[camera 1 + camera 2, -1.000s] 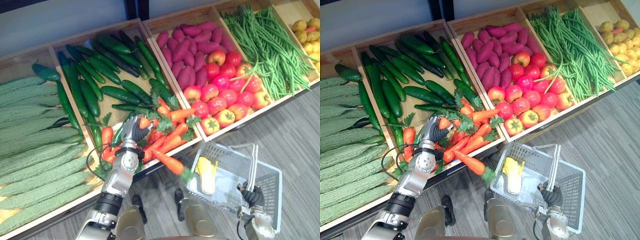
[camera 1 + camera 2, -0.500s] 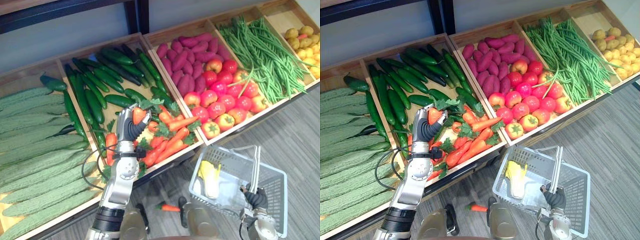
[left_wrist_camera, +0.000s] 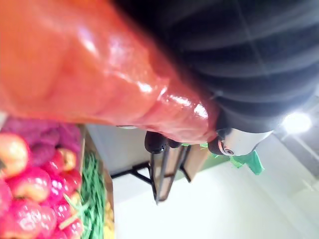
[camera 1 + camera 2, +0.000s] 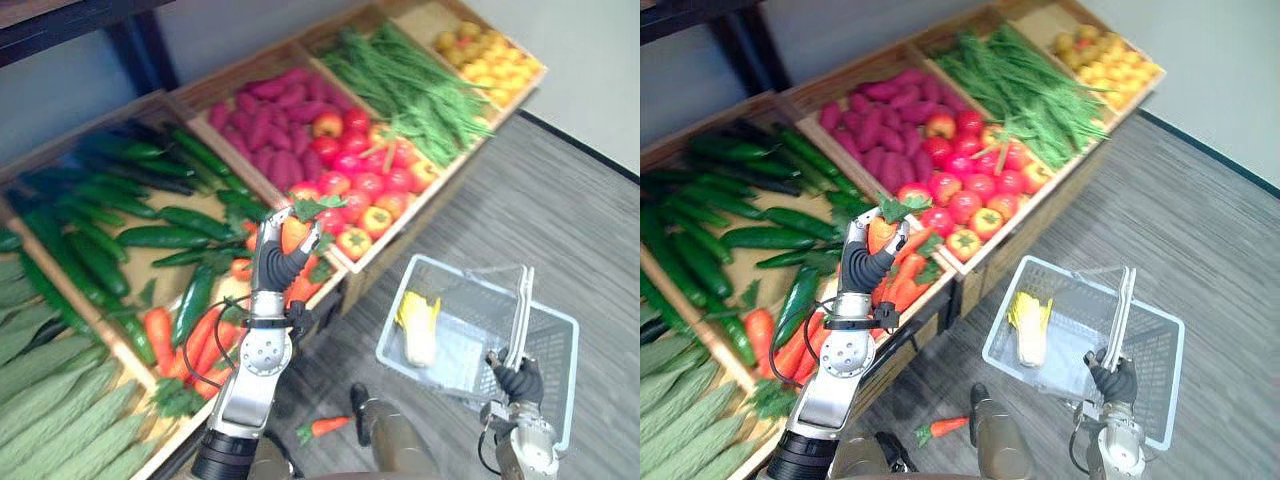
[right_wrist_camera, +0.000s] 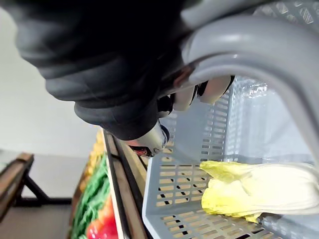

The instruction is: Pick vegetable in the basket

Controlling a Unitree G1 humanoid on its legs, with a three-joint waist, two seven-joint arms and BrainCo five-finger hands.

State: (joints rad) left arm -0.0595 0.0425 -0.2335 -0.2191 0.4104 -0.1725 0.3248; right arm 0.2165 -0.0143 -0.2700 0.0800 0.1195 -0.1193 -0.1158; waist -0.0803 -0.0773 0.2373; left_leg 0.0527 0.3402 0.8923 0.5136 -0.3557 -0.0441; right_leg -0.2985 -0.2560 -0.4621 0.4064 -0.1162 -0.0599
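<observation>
left hand (image 4: pixel 270 266) curls round a carrot (image 4: pixel 293 234), raised beside the tomatoes (image 4: pixel 356 186) to carry right; right hand (image 4: pixel 519 381) grips the handle (image 4: pixel 521 310), holding the basket (image 4: pixel 450 270) level to receive it.

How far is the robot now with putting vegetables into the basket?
Done: a cabbage lies in the basket. In hand: the left hand is curled round a carrot and holds it raised, and the right hand grips the basket's handle. Left: this carrot is not yet in the basket, and a stray carrot lies on the floor.
</observation>
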